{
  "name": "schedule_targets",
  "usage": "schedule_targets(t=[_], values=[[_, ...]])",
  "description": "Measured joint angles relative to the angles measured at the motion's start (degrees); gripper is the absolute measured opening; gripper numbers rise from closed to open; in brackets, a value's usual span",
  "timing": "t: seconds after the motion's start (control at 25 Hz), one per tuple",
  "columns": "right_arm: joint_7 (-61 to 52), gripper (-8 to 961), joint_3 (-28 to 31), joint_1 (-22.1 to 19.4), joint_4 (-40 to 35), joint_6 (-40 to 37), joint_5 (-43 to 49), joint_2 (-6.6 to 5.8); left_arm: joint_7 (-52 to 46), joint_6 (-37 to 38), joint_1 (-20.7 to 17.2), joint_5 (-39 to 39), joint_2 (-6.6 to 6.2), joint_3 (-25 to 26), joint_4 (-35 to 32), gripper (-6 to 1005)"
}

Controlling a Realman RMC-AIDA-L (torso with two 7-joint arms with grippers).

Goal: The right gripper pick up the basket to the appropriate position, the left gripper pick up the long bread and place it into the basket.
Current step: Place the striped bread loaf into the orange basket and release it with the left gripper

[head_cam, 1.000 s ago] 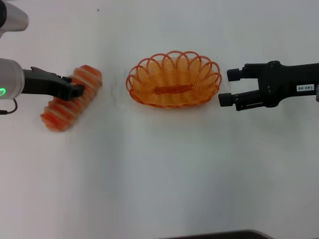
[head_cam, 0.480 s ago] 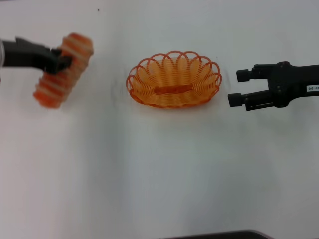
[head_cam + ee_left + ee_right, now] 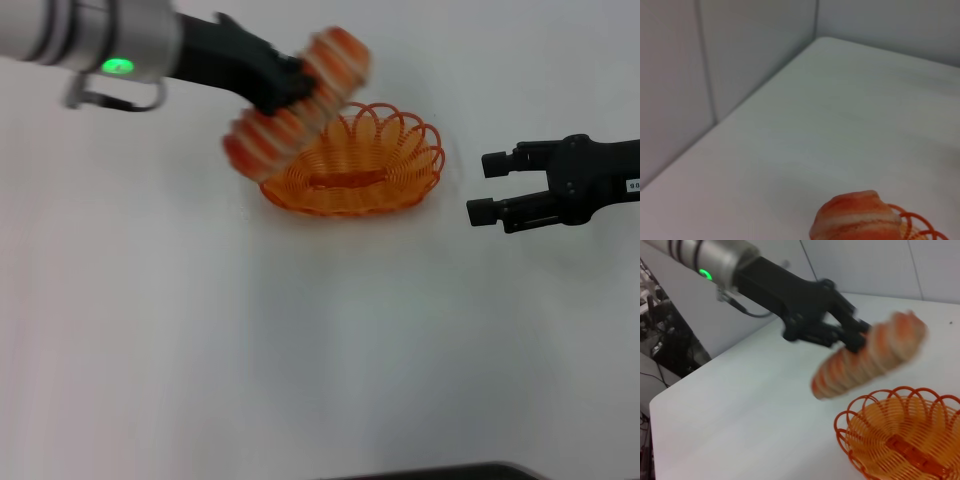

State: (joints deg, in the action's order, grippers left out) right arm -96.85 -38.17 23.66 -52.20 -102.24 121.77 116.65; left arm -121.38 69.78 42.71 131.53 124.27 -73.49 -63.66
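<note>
The orange wire basket sits on the white table in the head view; it also shows in the right wrist view. My left gripper is shut on the long bread and holds it tilted in the air over the basket's left rim. The bread also shows in the right wrist view, with the left gripper on it, and its end shows in the left wrist view. My right gripper is open and empty, apart from the basket on its left.
The white table spreads all around the basket. Grey walls meet at the table's far corner in the left wrist view. A dark edge shows at the table's front.
My left gripper has lifted the bread from the table's left side and carried it right, over the basket's left rim. My right gripper has drawn back a little to the right.
</note>
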Motion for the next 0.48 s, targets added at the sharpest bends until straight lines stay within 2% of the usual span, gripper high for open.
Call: schedule_targets(t=[0.08,0.12,0.24,0.32,0.48], values=[[0.0,931,0.0,0.1,0.0,-0.1,0.0,0.05,0.0,-1.2,1.0,0.0,0.04,-1.3,1.7,200],[0.0,931,0.0,0.1,0.0,-0.1,0.0,0.10,-0.2,-4.4,3.0,0.0,0.15,-4.9,5.2,195],[0.0,931,-0.1,0.1,0.0,-0.2,0.0,0.23,-1.8,-5.7,4.6,0.1,0.13,-7.8,7.2,181],[0.0,931,0.0,0.0,0.0,-0.2,0.1,0.36,-3.2,-5.9,5.0,0.4,0.07,-9.1,7.7,127],[0.0,931,0.0,0.1,0.0,-0.1,0.0,0.44,-3.3,-6.0,4.2,0.5,-0.01,-10.0,6.9,223]])
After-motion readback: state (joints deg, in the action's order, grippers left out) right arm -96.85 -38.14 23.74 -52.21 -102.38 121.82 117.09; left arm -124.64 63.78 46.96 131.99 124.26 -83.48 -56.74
